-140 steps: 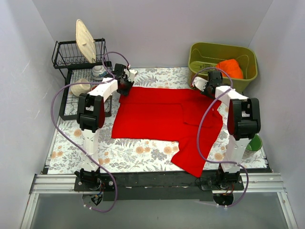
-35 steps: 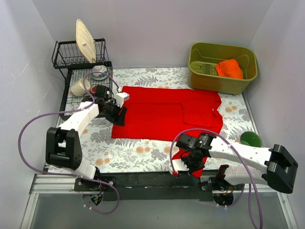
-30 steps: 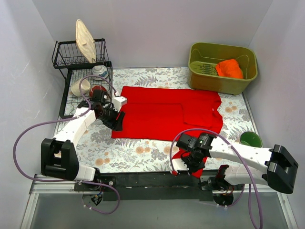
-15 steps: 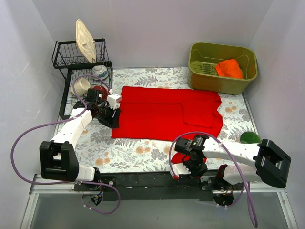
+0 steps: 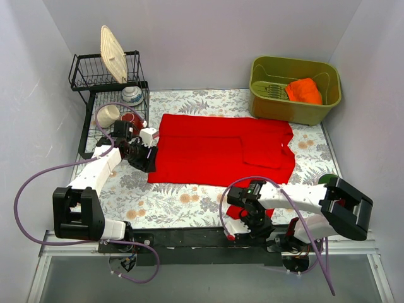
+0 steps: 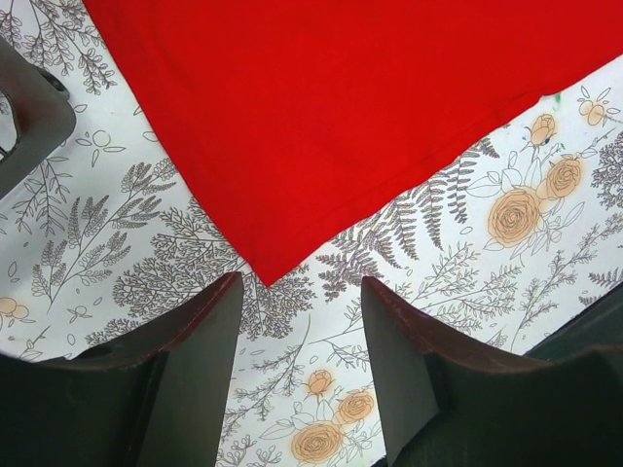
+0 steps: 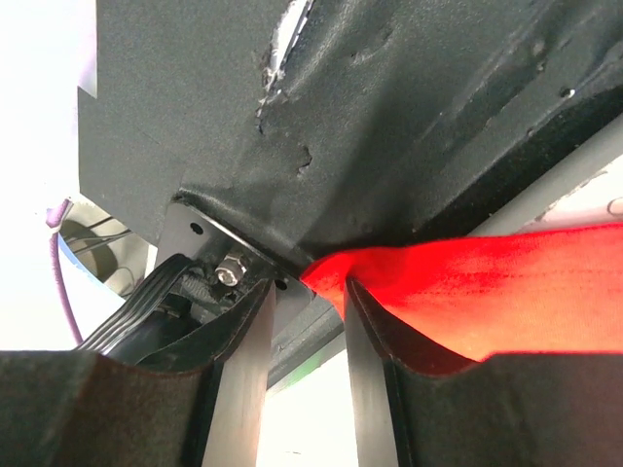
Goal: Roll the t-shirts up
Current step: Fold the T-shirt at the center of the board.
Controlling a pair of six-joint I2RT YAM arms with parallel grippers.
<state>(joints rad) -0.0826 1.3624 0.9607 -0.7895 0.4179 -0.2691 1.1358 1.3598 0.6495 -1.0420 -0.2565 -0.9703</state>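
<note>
- On the floral cloth (image 5: 189, 201), the red t-shirt (image 5: 214, 148) lies spread flat, with one tail reaching the black front rail (image 5: 183, 237).
- Left gripper (image 6: 302, 292) stands with jaws half open at the t-shirt's near left corner, whose tip points toward the gap, just ahead of it.
- Right gripper (image 7: 304, 292) sits at the rail with jaws slightly parted; the tail's red tip lies between its fingertips.

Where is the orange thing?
In the top view, the orange cloth sits inside the green tub at the far right corner of the table, just beyond the red t-shirt.
</note>
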